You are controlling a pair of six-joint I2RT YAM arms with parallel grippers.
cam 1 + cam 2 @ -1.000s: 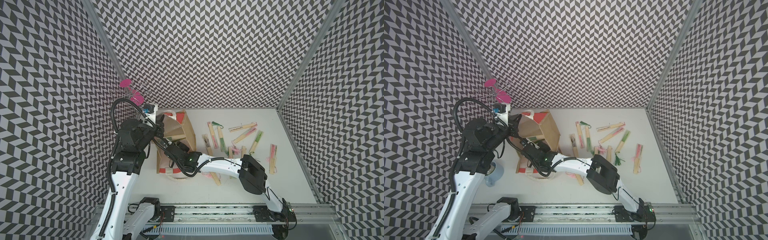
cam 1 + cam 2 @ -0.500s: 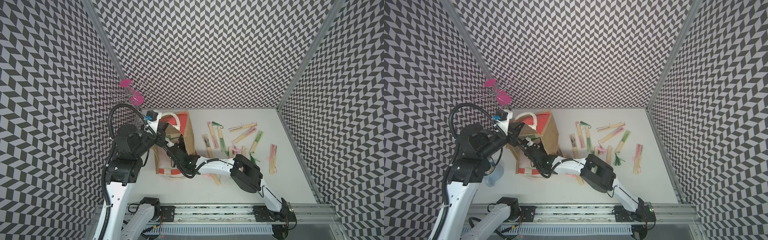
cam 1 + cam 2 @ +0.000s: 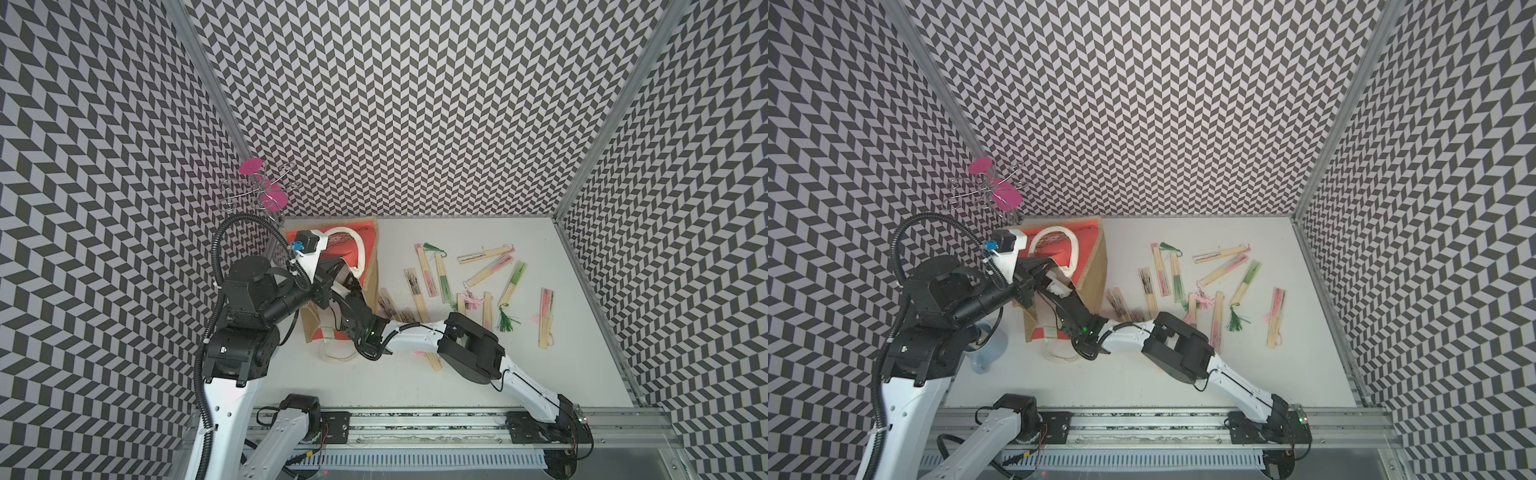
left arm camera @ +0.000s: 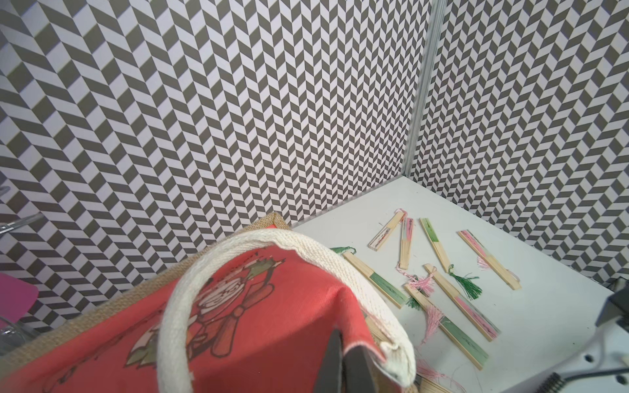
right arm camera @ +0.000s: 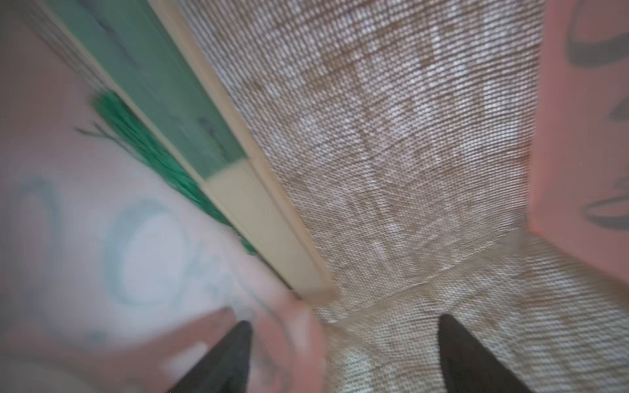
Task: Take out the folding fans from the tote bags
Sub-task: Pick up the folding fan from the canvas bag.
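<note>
Holding the bag: my left claw [image 4: 344,347] is pinched tight on the red rim of the bag [image 3: 372,257], beside the base of a rope handle [image 4: 172,316]. I judge this lifts the rim so the mouth gapes for the other arm.
Bag position: on its side at the far left of the table [image 3: 540,374], red panel up, with the right arm reaching into its mouth.
Right claw: my right claw [image 5: 345,321] is deep inside the bag, jaws spread wide with nothing between them, tips over the woven floor.
Fan inside: one green fan [image 5: 245,211] with a green tassel lies along an inner wall, near the claw but untouched. This view is blurred. I read the wide jaws as ready to close on it.
Fans outside: the other fans [image 3: 513,282] lie flat and scattered to the right of the bag, the nearest just beside it. I take this as the drop area.
Count, fans: eleven on the table as best I can count. Two lie partly under the right arm, so I may be off by one. One shows in the bag, and I cannot tell whether more hide there.
Count, bags: one, with two rope handles. One arches over the red panel, the other lies slack on the table.
Count, other: one wire stand [image 3: 262,195] in the far left corner, apart from the work.
Progress: by my reckoning, nearly done.
</note>
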